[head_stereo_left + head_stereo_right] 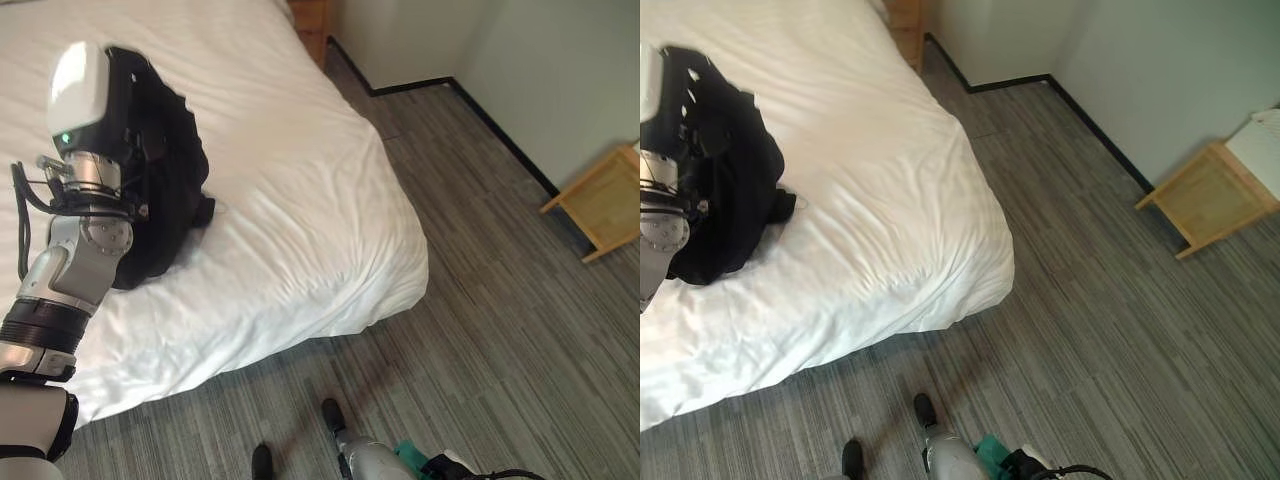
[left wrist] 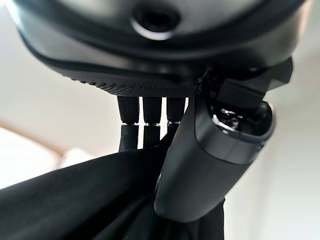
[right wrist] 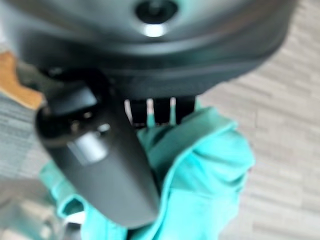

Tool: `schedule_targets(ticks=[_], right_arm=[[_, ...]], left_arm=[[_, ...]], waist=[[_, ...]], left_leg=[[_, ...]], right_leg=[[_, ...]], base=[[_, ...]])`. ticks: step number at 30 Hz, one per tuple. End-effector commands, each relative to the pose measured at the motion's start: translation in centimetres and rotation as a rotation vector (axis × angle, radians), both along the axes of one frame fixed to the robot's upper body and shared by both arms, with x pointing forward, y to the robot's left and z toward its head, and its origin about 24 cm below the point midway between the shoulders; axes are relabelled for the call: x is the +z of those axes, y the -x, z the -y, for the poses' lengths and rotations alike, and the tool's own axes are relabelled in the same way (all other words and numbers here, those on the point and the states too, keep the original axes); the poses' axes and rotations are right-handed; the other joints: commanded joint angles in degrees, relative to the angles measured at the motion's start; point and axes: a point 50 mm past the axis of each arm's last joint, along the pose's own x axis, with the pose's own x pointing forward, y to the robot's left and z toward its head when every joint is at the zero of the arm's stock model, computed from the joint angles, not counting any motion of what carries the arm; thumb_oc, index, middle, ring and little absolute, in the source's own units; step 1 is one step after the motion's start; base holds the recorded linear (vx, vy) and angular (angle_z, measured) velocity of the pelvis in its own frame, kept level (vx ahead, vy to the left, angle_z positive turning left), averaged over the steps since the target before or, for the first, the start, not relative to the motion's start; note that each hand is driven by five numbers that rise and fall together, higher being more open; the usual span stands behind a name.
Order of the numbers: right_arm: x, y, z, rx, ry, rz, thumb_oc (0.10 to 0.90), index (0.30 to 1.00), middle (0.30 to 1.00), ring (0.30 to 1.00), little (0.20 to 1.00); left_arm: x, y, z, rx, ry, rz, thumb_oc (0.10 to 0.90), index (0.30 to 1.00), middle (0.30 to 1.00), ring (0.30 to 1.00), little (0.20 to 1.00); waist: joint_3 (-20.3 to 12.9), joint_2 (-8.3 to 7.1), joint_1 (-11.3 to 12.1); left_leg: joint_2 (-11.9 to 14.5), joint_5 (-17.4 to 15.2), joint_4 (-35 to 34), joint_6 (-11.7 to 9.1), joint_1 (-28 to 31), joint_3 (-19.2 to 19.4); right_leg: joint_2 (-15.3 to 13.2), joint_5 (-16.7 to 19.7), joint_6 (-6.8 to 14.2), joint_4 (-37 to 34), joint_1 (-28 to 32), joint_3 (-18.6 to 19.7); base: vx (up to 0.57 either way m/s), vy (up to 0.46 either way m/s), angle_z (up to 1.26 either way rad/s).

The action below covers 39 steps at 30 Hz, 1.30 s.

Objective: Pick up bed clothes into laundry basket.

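Bedding first: a wide bed with a wrinkled white sheet [image 1: 300,190] takes up the upper left of my head views, its rumpled corner hanging toward the grey wood-pattern floor [image 1: 500,330]. On the sheet's left part sits a crumpled black cloth garment [image 1: 175,180], and my left hand [image 2: 200,160] is right at it. From the left wrist view I see the dark fingers [image 2: 145,117] reaching down into the fabric and the thumb pressed against the black cloth, so I read this hand as gripping the garment (the fold runs between thumb and fingers). In the left eye view the silver-grey left arm rises from the lower left, and the garment bunches around and behind the wrist, part of it resting on the sheet. My right hand [image 3: 100,165] shows in its own wrist view, low over the floor, closed round a bundle of bright turquoise cloth [image 3: 200,170]; the fingers disappear into the fabric at the top of the bundle and the thumb lies across its near side. A bit of that same turquoise cloth peeks in at the bottom edge of the left eye view, beside the right arm. Over by the pale wall, a small light wooden stand [image 1: 600,205] sits on the floor to the far right, well apart from the bed, and a black skirting strip [image 1: 500,130] runs along the wall's foot.
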Motion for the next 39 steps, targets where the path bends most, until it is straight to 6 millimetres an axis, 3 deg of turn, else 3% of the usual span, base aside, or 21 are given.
schedule_targets(ticks=[1,3,5,6,7,8,9,10,11,14,19,24,26,27,29,30,31,32,33,35,39], right_arm=[[-0.1,4.3,3.0,-0.05,0.095,-0.1,0.4,0.3,0.3,0.3,0.3],[0.0,4.0,3.1,-0.07,0.096,-0.083,0.4,0.3,0.3,0.3,0.3],[0.7,1.5,3.4,-0.125,0.093,0.029,0.4,0.3,0.3,0.3,0.3],[2.8,-2.9,4.4,-0.151,0.082,0.238,0.4,0.3,0.3,0.3,0.3],[2.9,-2.9,4.5,-0.151,0.083,0.238,0.4,0.3,0.3,0.3,0.3],[4.5,-5.6,4.7,-0.144,0.071,0.369,0.4,0.3,0.3,0.3,0.3],[4.6,-5.6,4.7,-0.146,0.071,0.37,0.4,0.3,0.3,0.3,0.3],[6.5,-8.0,5.1,-0.134,0.073,0.493,0.4,0.3,0.3,0.3,0.3],[9.1,-10.7,5.1,-0.108,0.062,0.643,0.4,0.3,0.3,0.3,0.3],[11.5,-13.5,3.7,-0.054,0.037,0.788,0.4,0.3,0.3,0.3,0.3],[11.1,-14.2,0.5,0.016,-0.035,0.795,0.4,0.3,0.3,0.3,0.3],[10.2,-13.0,0.1,0.089,-0.03,0.744,0.4,0.3,0.3,0.3,0.3],[10.4,-12.1,1.1,0.091,-0.03,0.75,0.4,0.3,0.3,0.3,0.3],[10.4,-12.1,1.1,0.09,-0.031,0.75,0.4,0.3,0.3,0.3,0.3],[11.1,-12.1,1.5,0.117,-0.022,0.772,0.4,0.3,0.3,0.3,0.3],[12.2,-12.7,1.7,0.148,-0.015,0.817,0.4,0.3,0.3,0.3,0.3],[13.7,-13.8,1.6,0.183,-0.012,0.88,0.4,0.3,0.3,0.3,0.3],[14.6,-14.4,1.6,0.211,0.0,0.914,0.4,0.3,0.3,0.3,0.3],[14.7,-14.4,1.7,0.214,0.002,0.914,0.4,0.3,0.3,0.3,0.3],[17.7,-16.2,1.5,0.303,0.043,1.032,0.4,0.3,0.3,0.3,0.3],[20.0,-17.0,2.0,0.335,0.099,1.119,0.4,0.3,0.3,0.3,0.3]], left_arm=[[5.2,2.0,1.5,-0.11,0.076,0.317,0.4,0.3,0.3,0.3,0.3],[5.4,1.9,1.5,-0.117,0.095,0.325,0.4,0.3,0.3,0.3,0.3],[5.6,1.9,1.3,-0.127,0.161,0.351,0.4,0.3,0.3,0.3,0.3],[6.4,2.4,0.6,-0.111,0.175,0.376,0.4,0.3,0.3,0.3,0.3],[6.4,2.3,0.6,-0.111,0.176,0.377,0.4,0.3,0.3,0.3,0.3],[6.8,2.4,0.5,-0.112,0.188,0.387,0.4,0.3,0.3,0.3,0.3],[6.9,2.4,0.6,-0.113,0.189,0.388,0.4,0.3,0.3,0.3,0.3],[7.7,2.6,0.4,-0.111,0.189,0.409,0.4,0.3,0.3,0.3,0.3],[9.5,3.0,0.0,-0.054,0.123,0.449,0.4,0.3,0.3,0.3,0.3],[11.0,3.5,-0.3,0.028,0.013,0.48,0.4,0.3,0.3,0.3,0.3],[11.2,3.9,-1.0,0.11,-0.046,0.493,0.4,0.3,0.3,0.3,0.3],[13.3,4.4,-1.5,0.21,-0.147,0.526,0.4,0.3,0.3,0.3,0.3],[13.7,4.4,-2.1,0.248,-0.161,0.515,0.4,0.3,0.3,0.3,0.3],[13.8,4.4,-2.1,0.247,-0.16,0.515,0.4,0.3,0.3,0.3,0.3],[14.2,5.1,-2.9,0.293,-0.2,0.511,0.4,0.3,0.3,0.3,0.3],[14.4,5.5,-3.7,0.333,-0.214,0.508,0.4,0.3,0.3,0.3,0.3],[14.2,6.3,-4.7,0.365,-0.224,0.505,0.4,0.3,0.3,0.3,0.3],[13.8,6.5,-5.5,0.386,-0.216,0.494,0.4,0.3,0.3,0.3,0.3],[13.7,6.6,-5.6,0.388,-0.213,0.494,0.4,0.3,0.3,0.3,0.3],[12.1,6.9,-7.3,0.416,-0.133,0.484,0.4,0.3,0.3,0.3,0.3],[9.2,6.4,-7.5,0.348,-0.017,0.453,0.4,0.3,0.3,0.3,0.3]], waist=[[-7.5,2.56,-2.7],[-7.4,2.7,-3.2],[-6.4,3.5,-3.9],[-5.5,4.97,-3.0],[-5.5,4.92,-3.0],[-5.5,5.5,-2.7],[-5.4,5.46,-2.6],[-5.8,5.94,-2.5],[-7.1,6.19,-2.4],[-8.6,6.29,-1.0],[-9.4,7.33,-0.7],[-9.3,8.5,-1.6],[-9.0,9.61,-2.9],[-9.0,9.88,-2.9],[-8.3,10.54,-2.2],[-7.5,10.22,-1.0],[-6.9,7.96,2.0],[-6.9,6.97,3.1],[-7.0,6.87,3.0],[-5.8,5.03,5.8],[-5.1,4.33,7.6]], left_leg=[[-3.6,-2.0,0.0,0.8,0.1,0.2],[-3.5,-1.9,0.0,0.9,0.2,0.3],[-2.4,-1.1,0.0,0.9,0.0,1.7],[0.0,-0.6,0.0,0.4,0.2,5.4],[-0.1,-0.2,0.0,0.3,0.0,5.3],[0.9,0.0,0.0,0.0,0.1,7.6],[0.9,0.3,0.0,-0.1,-0.1,7.5],[1.8,-0.1,0.0,-0.3,0.1,9.5],[2.8,0.4,0.0,-0.7,0.1,12.1],[4.3,0.5,0.0,-1.7,0.7,16.7],[6.9,-1.6,0.1,-4.4,6.1,22.5],[10.0,-2.7,0.3,-7.2,10.0,25.5],[13.9,4.6,2.2,-10.0,10.5,26.9],[14.4,4.9,2.0,-10.3,10.5,27.0],[17.8,11.0,10.2,-11.1,7.7,25.2],[17.9,13.4,15.8,-10.3,5.1,21.3],[13.9,10.8,21.2,-7.3,0.3,12.9],[10.8,8.1,23.4,-6.2,-2.4,9.3],[10.4,8.1,23.7,-5.9,-2.8,9.4],[3.8,0.9,24.8,-3.6,-8.8,5.9],[1.6,-1.9,19.9,-2.0,-11.5,7.4]], right_leg=[[-0.4,1.0,4.9,-2.2,3.7,-4.2],[-0.2,0.9,5.2,-0.4,3.2,-4.1],[-0.2,1.0,6.2,4.2,0.6,-5.8],[-3.6,-2.4,4.7,6.5,0.8,-14.7],[-3.7,-2.1,4.6,6.5,0.7,-14.8],[-6.2,-3.0,4.2,7.3,1.4,-19.3],[-6.3,-2.7,4.1,7.2,1.3,-19.4],[-8.6,-3.4,4.0,7.3,2.3,-22.4],[-12.0,-1.4,4.6,6.6,3.3,-25.2],[-16.9,2.4,6.7,4.4,4.9,-29.0],[-19.9,7.6,10.1,-2.5,2.4,-35.2],[-18.7,6.5,10.2,-4.3,1.4,-36.4],[-16.3,6.0,9.0,-3.6,1.4,-36.8],[-15.8,5.9,8.8,-3.6,1.4,-37.0],[-12.6,4.0,6.3,-4.0,2.6,-36.6],[-11.0,2.9,4.9,-4.3,3.2,-36.1],[-9.7,1.0,3.6,-5.1,4.9,-33.9],[-9.3,0.0,3.4,-5.5,5.5,-32.6],[-9.7,0.2,3.4,-5.5,5.2,-32.6],[-9.1,-2.0,3.8,-5.5,7.4,-28.1],[-9.6,-3.2,4.1,-5.5,8.8,-26.7]], base=[[-0.13,0.009,0.14],[-0.11,-0.011,0.03],[-0.22,-0.057,-0.07],[-0.23,-0.06,-0.19],[-0.2,-0.058,-0.83],[-0.1,-0.031,-0.97],[-0.13,-0.063,-1.04],[-0.13,-0.167,-0.73],[-0.12,-0.226,-0.73],[-0.03,-0.235,-0.74],[0.16,-0.242,-1.15],[0.24,-0.254,-1.0],[0.31,-0.304,-0.66],[0.16,-0.175,-0.73],[0.18,-0.223,-0.74],[0.36,-0.352,-0.68],[0.4,-0.32,-0.94],[0.3,-0.212,-1.11],[0.26,-0.086,-1.24],[0.41,-0.028,-1.26],[0.24,0.019,-0.88]])
